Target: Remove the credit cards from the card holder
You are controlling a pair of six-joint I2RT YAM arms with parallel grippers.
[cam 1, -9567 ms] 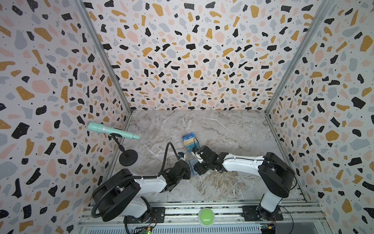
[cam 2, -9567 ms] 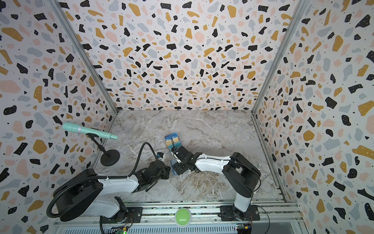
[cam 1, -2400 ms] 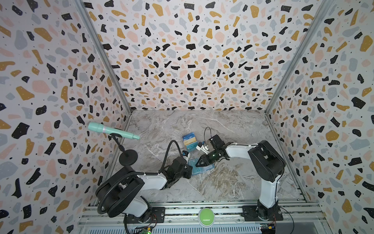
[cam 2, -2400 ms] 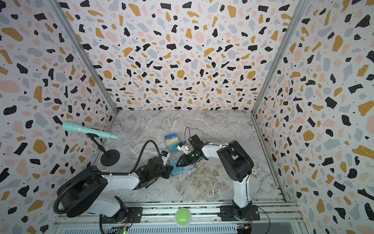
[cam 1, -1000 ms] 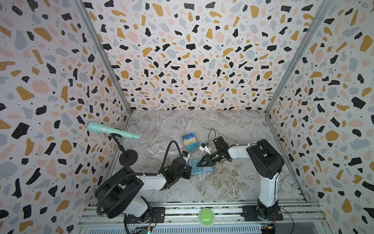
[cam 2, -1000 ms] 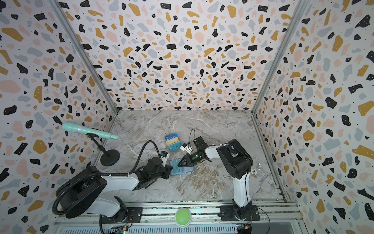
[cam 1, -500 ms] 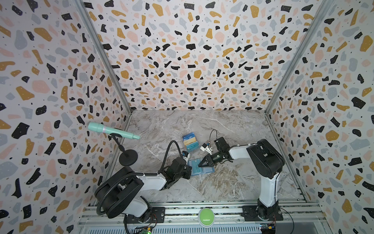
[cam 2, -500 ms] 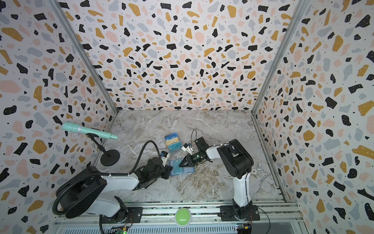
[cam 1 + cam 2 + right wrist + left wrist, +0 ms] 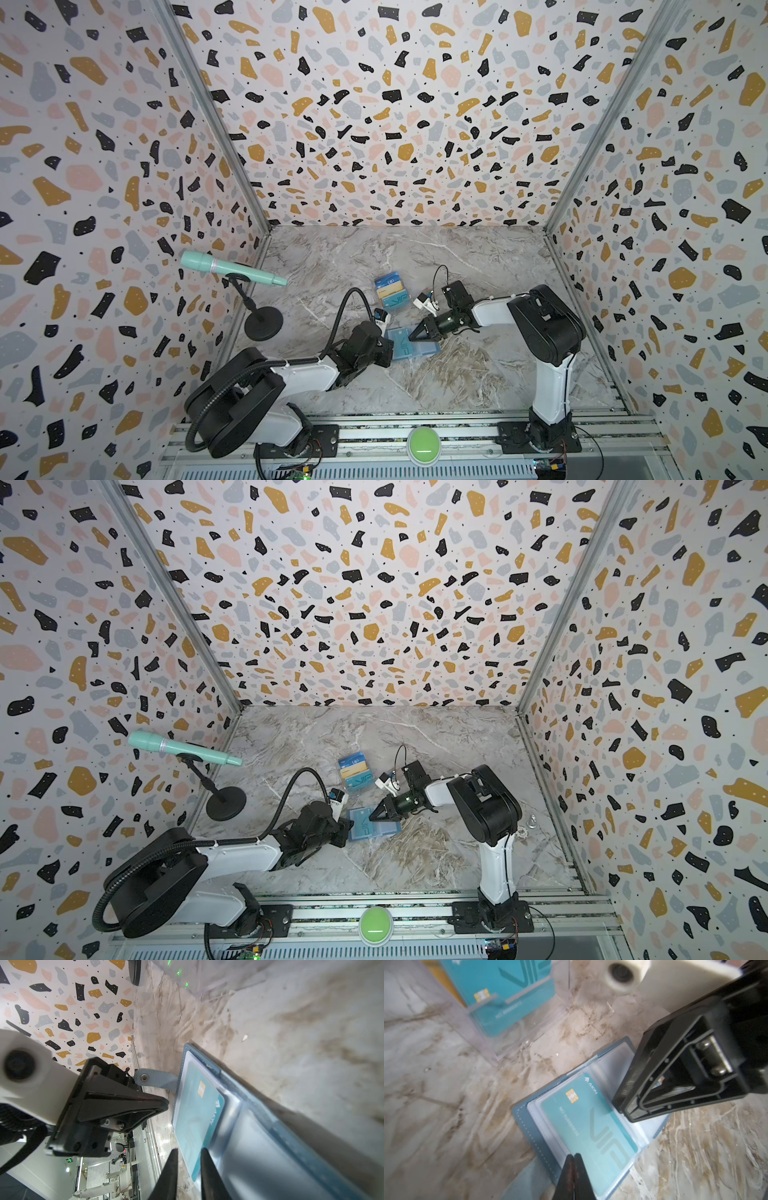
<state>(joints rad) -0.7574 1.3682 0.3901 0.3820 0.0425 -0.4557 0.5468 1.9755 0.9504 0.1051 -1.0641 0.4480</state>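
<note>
The card holder [image 9: 411, 347] lies open mid-desk. Your left gripper [image 9: 574, 1159], fully closed, pins its near edge. Bring your narrowly parted right gripper [image 9: 188, 1154] over the teal card [image 9: 588, 1120]'s protruding edge and pull straight out.

acrylic stand [image 9: 500, 1001] cut off, blurred

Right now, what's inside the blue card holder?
The open card holder shows one teal credit card in a clear sleeve. Whether more cards hide beneath it cannot be seen.
</note>
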